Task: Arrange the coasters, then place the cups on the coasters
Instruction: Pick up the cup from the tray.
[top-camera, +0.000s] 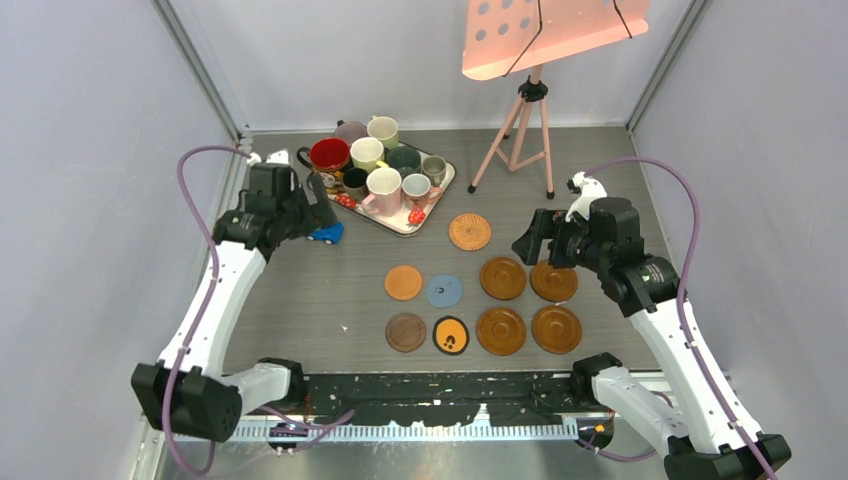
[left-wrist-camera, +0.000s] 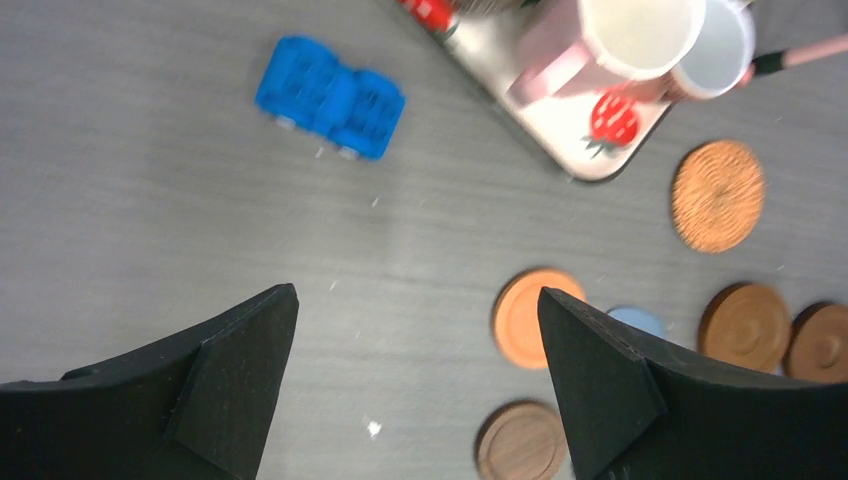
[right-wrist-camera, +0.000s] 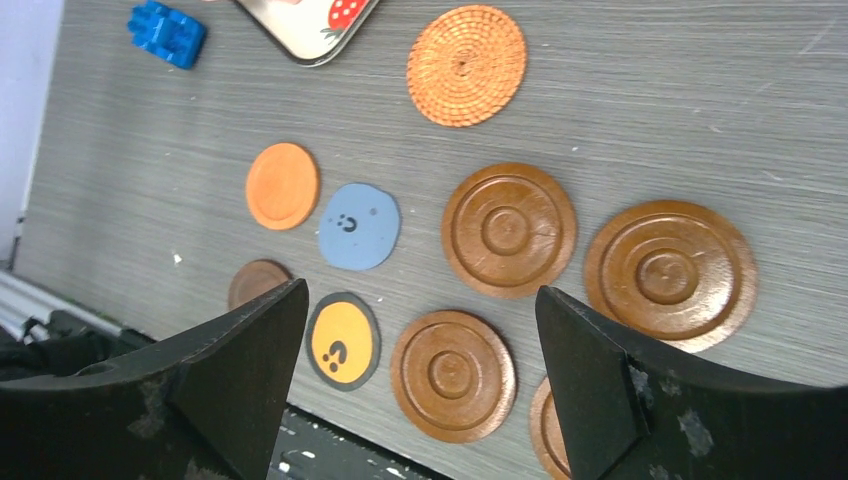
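Over the coasters (top-camera: 501, 278), our right tool (right-wrist-camera: 420, 290) hangs wide open and empty. The left tool (left-wrist-camera: 417, 292) is open too, near the tray (left-wrist-camera: 550, 120). The coasters lie flat on the surface and they're round, so no long axis. Cups (top-camera: 366, 153) sit upright on the tray. We'd probably pinch the pink cup (left-wrist-camera: 600, 45) at its rim, since its handle points toward our left arm.

grey wood-grain surface (top-camera: 330, 290) fills the floor of the booth, a few white specks on it. pale lilac-grey back wall (top-camera: 400, 60) behind, left wall (top-camera: 80, 200) and right wall (top-camera: 760, 120) closing in plain and bare. metal posts (top-camera: 200, 65) run up the two back corners. back right, a pink tripod stand (top-camera: 522, 130) has its feet on the surface, and its perforated top (top-camera: 545, 30) tilts, brightly lit. light is soft and even, shadows faint. at the near edge there's a black strip (top-camera: 440, 385), then a pale ridged rail (top-camera: 440, 430).
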